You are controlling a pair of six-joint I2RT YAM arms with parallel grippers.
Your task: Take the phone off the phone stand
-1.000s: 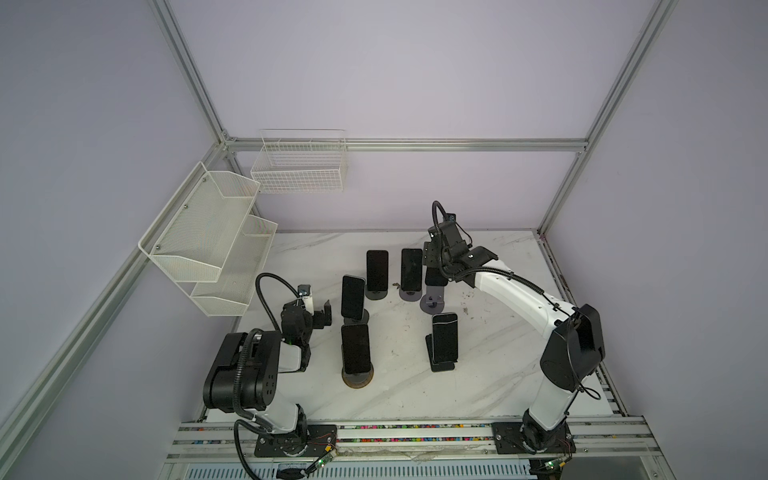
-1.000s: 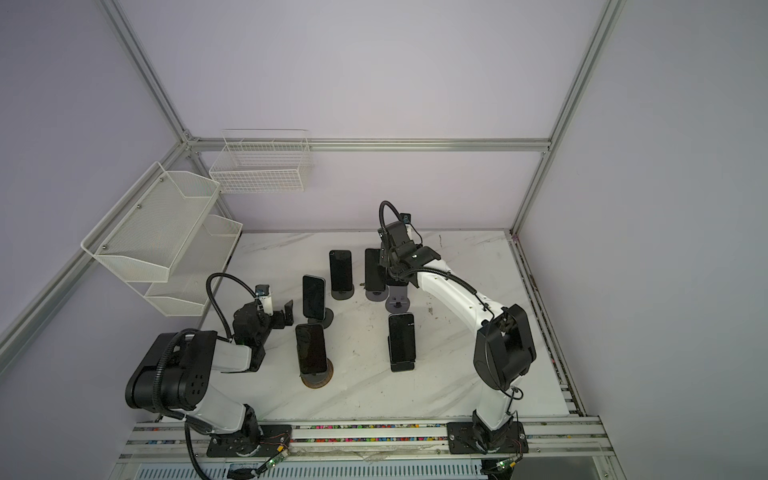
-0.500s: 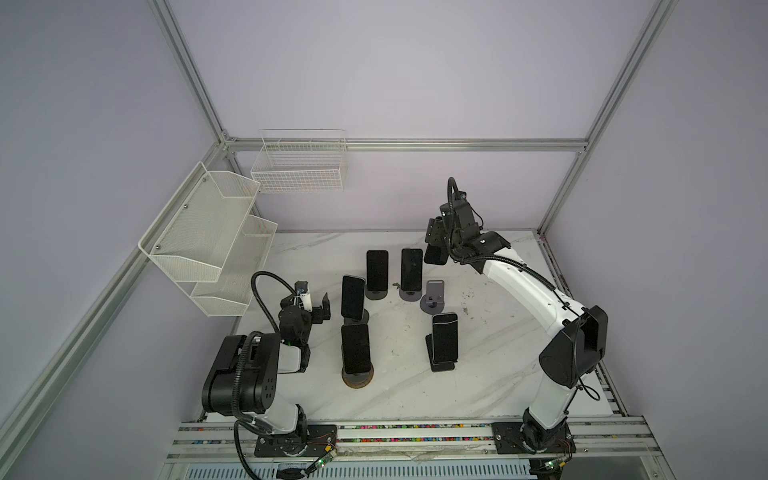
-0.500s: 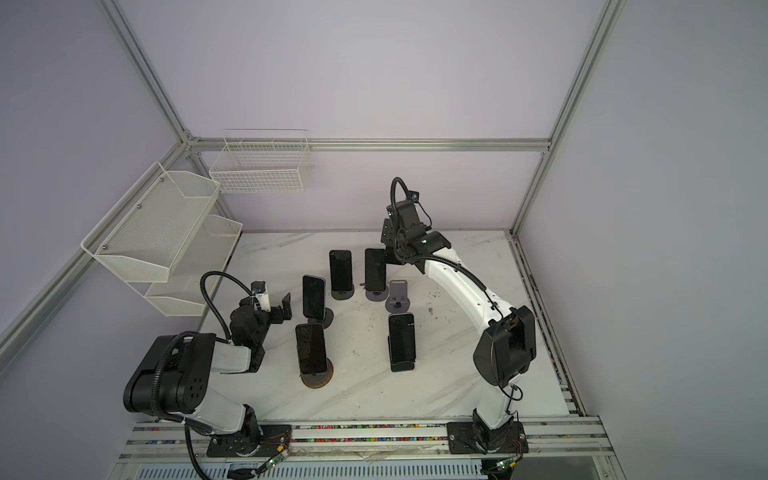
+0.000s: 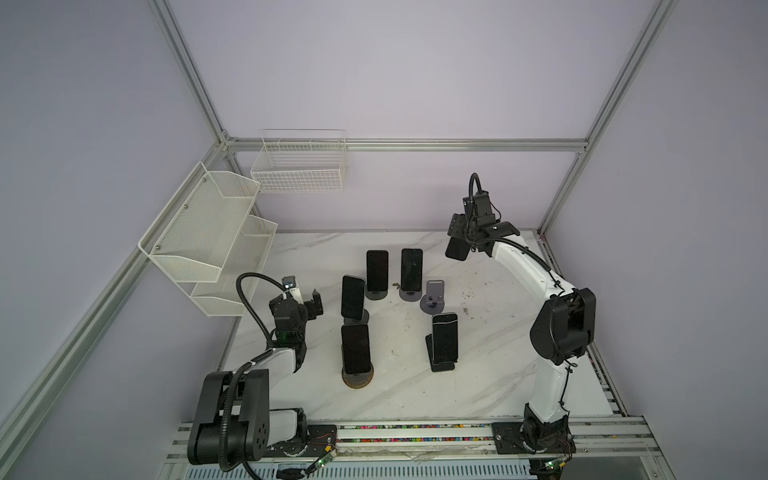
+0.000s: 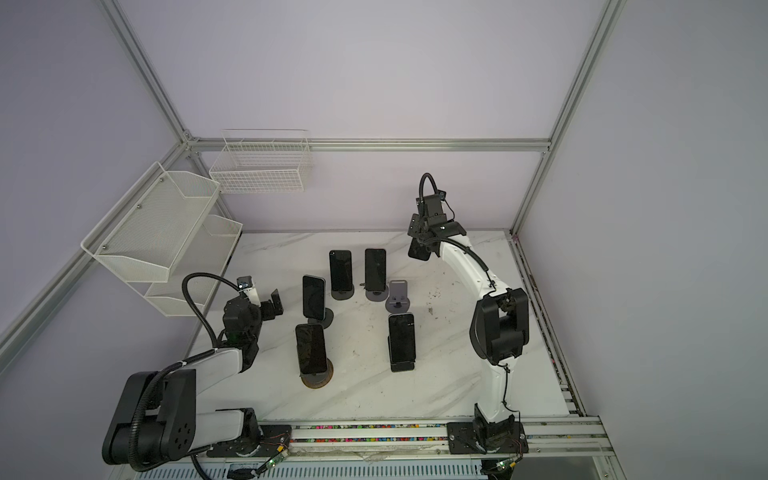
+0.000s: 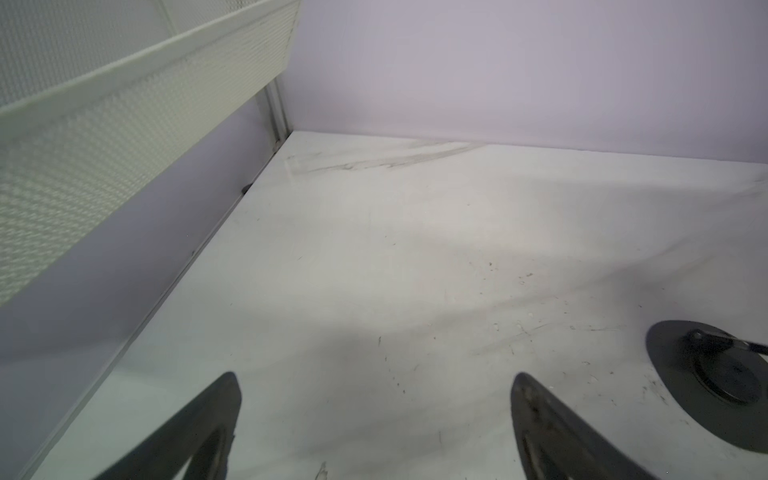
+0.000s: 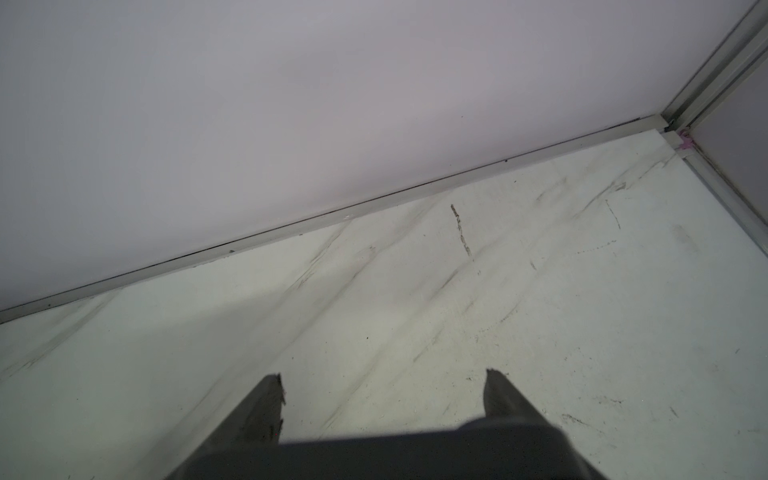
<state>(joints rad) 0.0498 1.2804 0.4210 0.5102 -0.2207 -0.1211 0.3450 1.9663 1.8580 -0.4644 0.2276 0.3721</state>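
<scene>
My right gripper [image 5: 460, 239] [image 6: 423, 237] hangs above the back right of the table, shut on a dark phone [image 5: 456, 248] [image 6: 419, 250] by its side edges. In the right wrist view the phone [image 8: 415, 455] spans the gap between the two fingertips [image 8: 270, 399], and the gripper [image 8: 384, 386] looks down at bare marble. The grey phone stand [image 5: 433, 294] [image 6: 398, 296] stands without a phone near the table's middle. My left gripper [image 5: 309, 300] [image 7: 376, 399] is open over the left of the table, holding nothing.
Several other phones rest on stands: two at the back [image 5: 377, 268] [image 5: 411, 269], two left of centre [image 5: 353, 297] [image 5: 355, 349], one at front right [image 5: 444, 337]. A round stand base [image 7: 715, 382] lies beside my left gripper. White mesh shelves [image 5: 208, 232] and a wire basket [image 5: 299, 166] hang on the walls.
My right gripper has lifted the phone off the grey stand and carried it up and toward the back right. The left arm has risen a little and moved slightly sideways.
</scene>
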